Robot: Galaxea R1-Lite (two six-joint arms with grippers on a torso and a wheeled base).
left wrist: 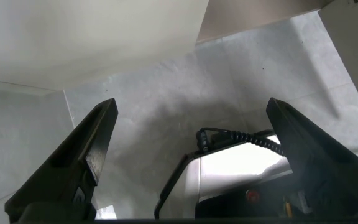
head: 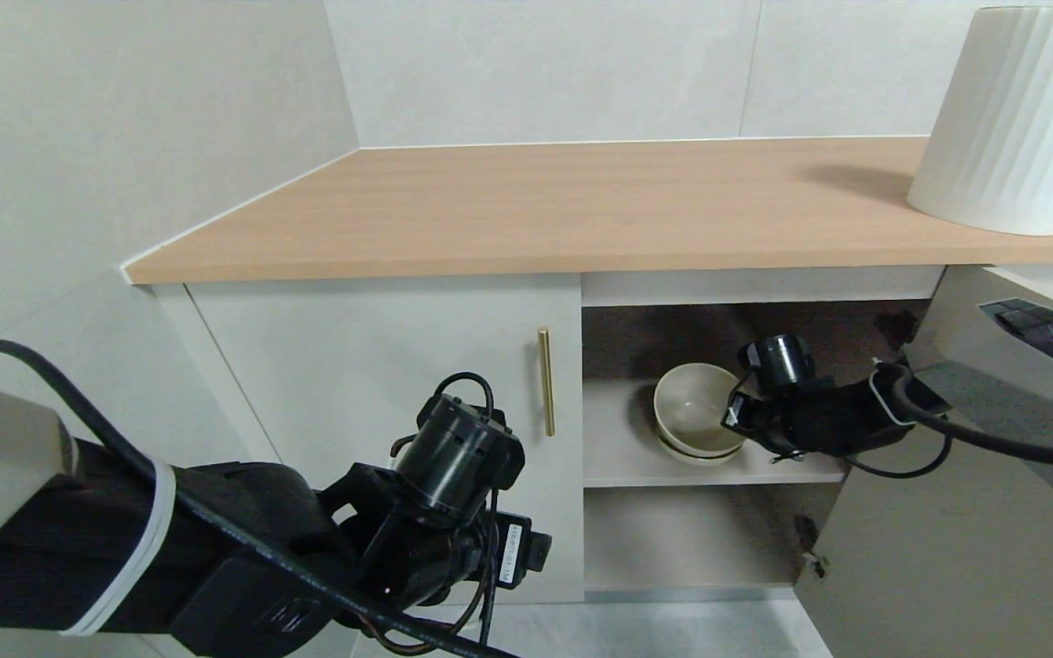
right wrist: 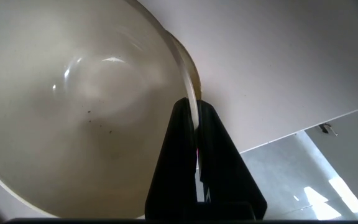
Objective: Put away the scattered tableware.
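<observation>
Cupboard shelf [head: 618, 457] | bowl [head: 693, 413] rim pinched between right jaws | left jaws spread apart above floor [left wrist: 166, 118]

A white ribbed container [head: 1006, 119] stands on the wooden countertop [head: 536, 201]; the closed cabinet door [head: 371, 366] bears a brass handle [head: 545, 382]

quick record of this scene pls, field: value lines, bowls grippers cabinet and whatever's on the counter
top bowl: cream, tilted, sitting on a second bowl
second bowl: under it, on the upper shelf
right gripper: shut on the top bowl's rim, inside the cabinet
left gripper: open, holding nothing, in front of the left door
left door: closed
right door: swung open
countertop: white ribbed container at its right end
</observation>
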